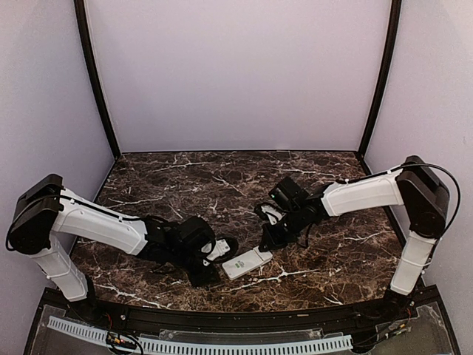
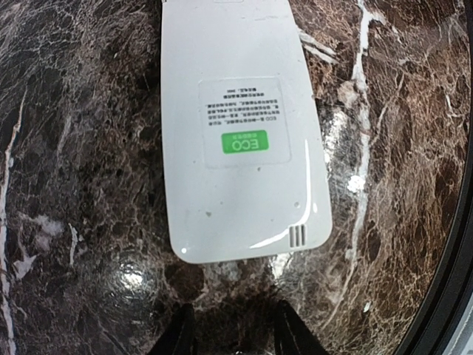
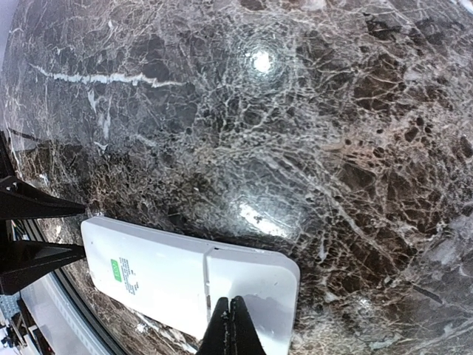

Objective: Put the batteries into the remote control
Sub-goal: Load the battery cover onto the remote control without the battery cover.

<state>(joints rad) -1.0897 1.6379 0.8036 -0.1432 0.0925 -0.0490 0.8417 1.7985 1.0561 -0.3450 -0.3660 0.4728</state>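
The white remote control [image 1: 247,262] lies face down on the marble table, with a green ECO label on its back [image 2: 240,126]. Its battery cover [image 3: 259,285] is in place at the end nearer my right arm. My left gripper [image 2: 235,336] is open and empty, just short of the remote's other end. My right gripper [image 3: 233,310] is shut, its tips over the battery cover; in the top view it [image 1: 266,240] sits at the remote's far end. No batteries are in view.
The dark marble table [image 1: 222,177] is enclosed by pale purple walls. Its black front rim [image 1: 244,310] runs close in front of the remote. My left gripper's black fingers [image 3: 33,203] show at the left edge of the right wrist view.
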